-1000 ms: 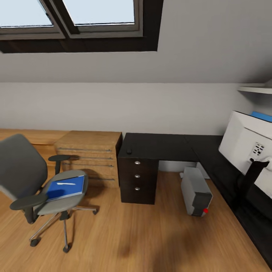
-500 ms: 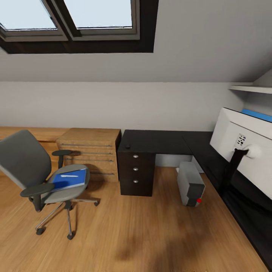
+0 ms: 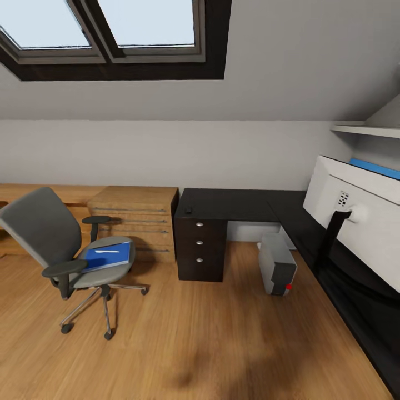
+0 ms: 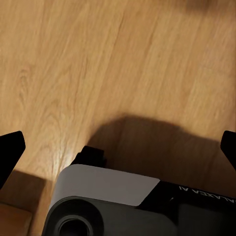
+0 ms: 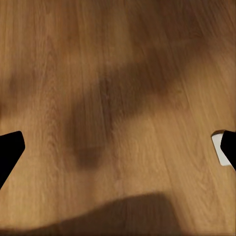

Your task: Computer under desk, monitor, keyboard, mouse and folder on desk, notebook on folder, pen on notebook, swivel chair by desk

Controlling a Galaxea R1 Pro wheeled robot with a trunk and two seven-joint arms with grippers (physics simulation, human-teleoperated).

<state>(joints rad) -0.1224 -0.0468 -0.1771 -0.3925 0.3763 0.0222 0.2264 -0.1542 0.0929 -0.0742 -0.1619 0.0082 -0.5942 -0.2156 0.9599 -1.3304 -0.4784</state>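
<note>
On the swivel chair (image 3: 61,250), apparently, lies the folder (image 3: 107,255).

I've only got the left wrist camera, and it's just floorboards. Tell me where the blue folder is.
Observer: The folder lies flat on the seat of the chair, which stands left of the black drawers in the head view.
Operator: Report anything lying on it.
Observer: A thin white pen lies on top of it.
Operator: Now give me the computer.
Observer: The computer stands on the floor in the inner corner of the desk.
</note>
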